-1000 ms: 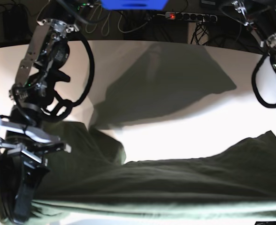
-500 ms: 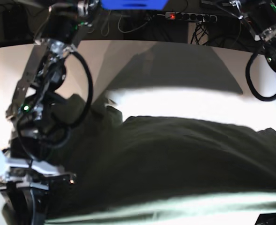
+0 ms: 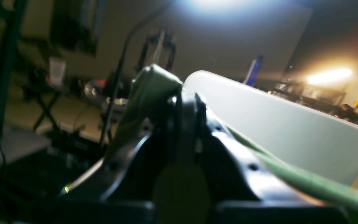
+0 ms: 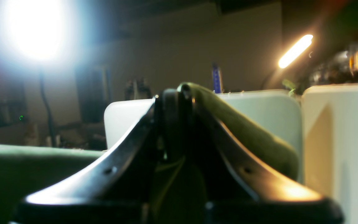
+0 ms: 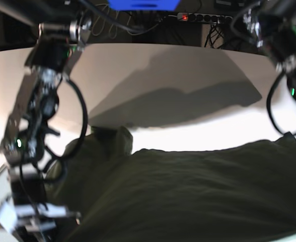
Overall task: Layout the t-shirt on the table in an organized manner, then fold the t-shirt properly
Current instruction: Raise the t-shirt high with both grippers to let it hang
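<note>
- Two arms frame our base view; beyond the table (image 5: 153, 60) we see a power strip (image 5: 204, 18) and tangled cables.
- Our right gripper (image 4: 174, 93), low at that view's left, has its jaws pressed together, pinching the t-shirt (image 5: 188, 191); its tips are cut off there.
- Olive cloth, soft and wrinkled, hangs raised across the near foreground, hiding the matte white tabletop below.
- Our left gripper (image 3: 185, 102) likewise pinches a fold; in base it sits off frame, blurred.
</note>
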`<action>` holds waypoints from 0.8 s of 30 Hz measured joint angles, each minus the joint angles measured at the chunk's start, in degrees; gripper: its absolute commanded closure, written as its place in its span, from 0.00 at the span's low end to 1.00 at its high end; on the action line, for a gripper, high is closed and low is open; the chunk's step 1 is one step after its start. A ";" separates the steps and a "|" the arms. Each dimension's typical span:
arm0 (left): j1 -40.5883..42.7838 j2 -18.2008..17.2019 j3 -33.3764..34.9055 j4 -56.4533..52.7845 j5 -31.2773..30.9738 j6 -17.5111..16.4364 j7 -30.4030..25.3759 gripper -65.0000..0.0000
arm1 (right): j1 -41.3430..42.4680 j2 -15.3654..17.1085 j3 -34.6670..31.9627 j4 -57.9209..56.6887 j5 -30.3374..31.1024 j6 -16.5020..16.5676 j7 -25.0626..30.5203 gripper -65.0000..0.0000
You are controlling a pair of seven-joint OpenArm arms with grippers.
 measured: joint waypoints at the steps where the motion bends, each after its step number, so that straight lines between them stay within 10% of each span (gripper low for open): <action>1: -2.23 0.52 0.48 -2.25 0.13 -0.48 2.08 0.99 | 1.62 0.20 -0.07 -2.16 -0.26 -0.13 -1.33 1.00; 14: -28.50 3.37 2.36 -37.11 0.70 0.44 6.23 0.99 | 20.57 1.99 0.02 -21.73 -10.43 -0.13 -6.34 1.00; 24: -38.60 3.32 9.27 -37.57 0.33 -0.48 6.05 0.99 | 26.49 6.16 0.50 -19.74 -13.94 -0.07 -5.86 1.00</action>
